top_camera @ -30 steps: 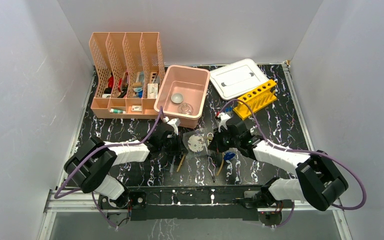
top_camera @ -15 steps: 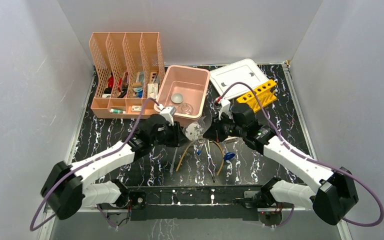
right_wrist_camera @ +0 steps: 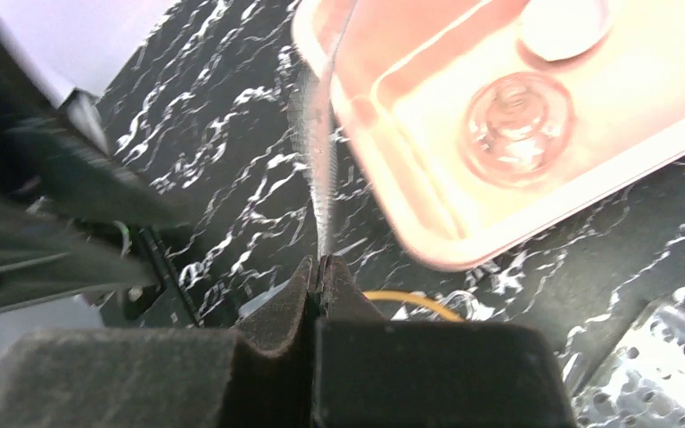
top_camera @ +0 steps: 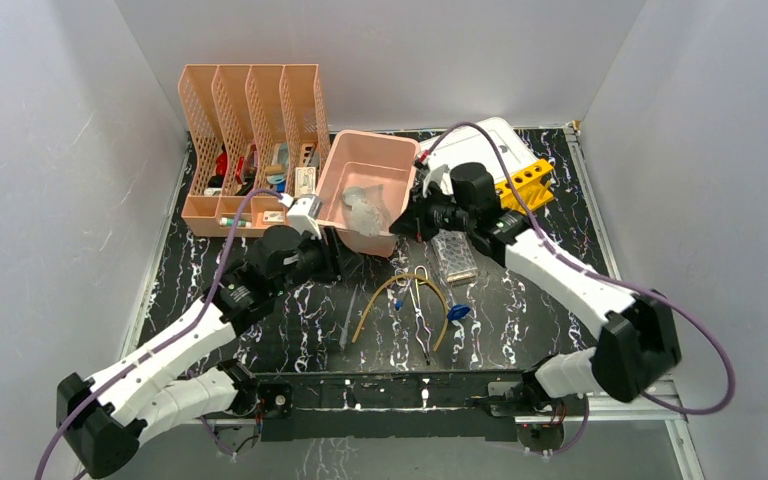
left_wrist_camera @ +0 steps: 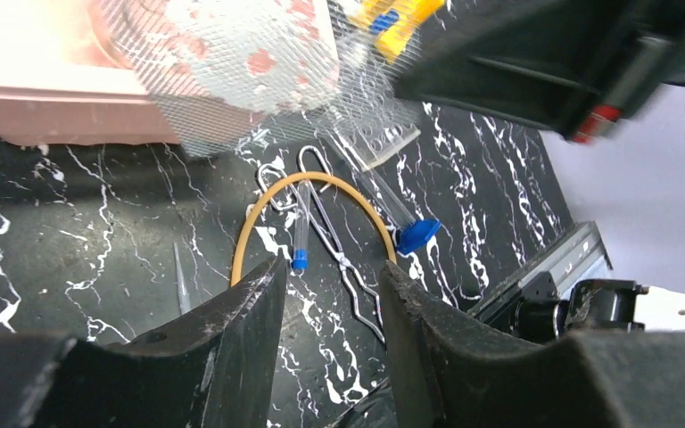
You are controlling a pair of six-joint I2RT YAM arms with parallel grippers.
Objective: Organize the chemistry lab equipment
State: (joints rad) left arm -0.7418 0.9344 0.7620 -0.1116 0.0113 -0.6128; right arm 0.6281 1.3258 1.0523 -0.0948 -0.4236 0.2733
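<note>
Right gripper (right_wrist_camera: 319, 263) is pinched tight on one edge of a wire gauze square (right_wrist_camera: 319, 152), with only the thin mesh between its fingers. Its wrist view shows the gauze edge-on and blurred, standing over the rim of the pink tub (right_wrist_camera: 383, 201). Left gripper (left_wrist_camera: 332, 267) hovers above the black table (left_wrist_camera: 53, 223) just short of the tub's near wall, fingers (left_wrist_camera: 232, 330) apart and nothing between them. From there the gauze reads as a pale see-through sheet with a white centre, hanging across the tub's near corner.

A clear glass dish (right_wrist_camera: 517, 116) and a small white bowl (right_wrist_camera: 564, 22) lie in the tub, the bowl cut off by the frame. The yellow rubber tube (left_wrist_camera: 321, 176), metal tweezers (left_wrist_camera: 343, 260) and blue-based measuring cylinder lie on the table. The clear tube rack (top_camera: 454, 256) sits beside the right arm, which partly hides the yellow tube rack (top_camera: 525, 178).
</note>
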